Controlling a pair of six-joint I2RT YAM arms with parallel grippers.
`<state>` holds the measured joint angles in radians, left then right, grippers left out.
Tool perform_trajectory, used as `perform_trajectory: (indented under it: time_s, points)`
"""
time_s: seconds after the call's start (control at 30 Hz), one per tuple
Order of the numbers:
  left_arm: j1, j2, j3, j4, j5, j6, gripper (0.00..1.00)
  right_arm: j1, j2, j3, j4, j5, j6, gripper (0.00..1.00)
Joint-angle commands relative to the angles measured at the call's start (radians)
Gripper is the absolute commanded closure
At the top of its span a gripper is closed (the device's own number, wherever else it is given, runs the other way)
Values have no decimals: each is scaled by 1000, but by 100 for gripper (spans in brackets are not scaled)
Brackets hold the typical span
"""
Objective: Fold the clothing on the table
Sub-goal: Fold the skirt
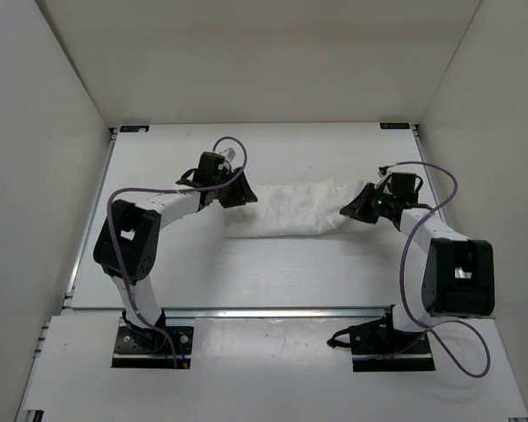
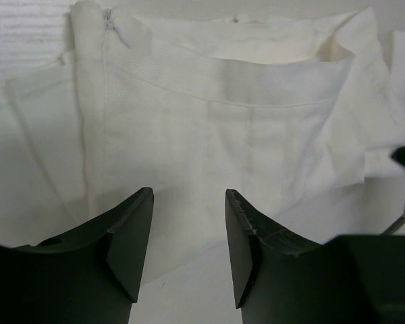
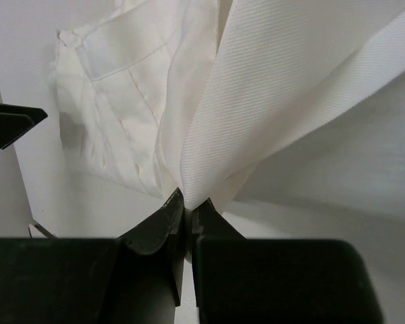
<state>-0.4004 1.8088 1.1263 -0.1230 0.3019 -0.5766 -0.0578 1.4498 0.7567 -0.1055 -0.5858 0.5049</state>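
Two grippers work opposite ends of the clothing (image 1: 290,211), which lies bunched in a wrinkled band across the middle of the table (image 1: 246,272). At the right end, the right gripper (image 3: 187,199) has its jaws pinched together on a fold of fabric. The cloth rises away from them in a taut sheet, probably so that this end can be lifted and carried over. At the left end, the left gripper (image 2: 189,196) hangs over the garment with its jaws moderately apart, clamping nothing, flat cloth showing below the gap. It looks placed to take or pin that side, giving the fold an anchor.
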Motion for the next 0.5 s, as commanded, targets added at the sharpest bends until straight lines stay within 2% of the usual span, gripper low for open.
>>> perform_trajectory:
  time_s: [0.0, 0.17, 0.37, 0.4, 0.47]
  points:
    - [46, -54, 27, -26, 104, -9, 41, 30, 67, 136, -77, -11, -74, 99]
    - [126, -175, -143, -7, 147, -3, 44, 119, 138, 354, -215, 29, -157, 100]
    - [124, -169, -243, 6, 149, 18, 47, 182, 178, 417, -247, 49, -167, 100]
    - [121, -164, -250, 8, 146, 18, 49, 190, 181, 431, -258, 44, -173, 100]
    - [114, -137, -234, -12, 126, 38, 60, 199, 193, 441, -266, 44, -180, 100]
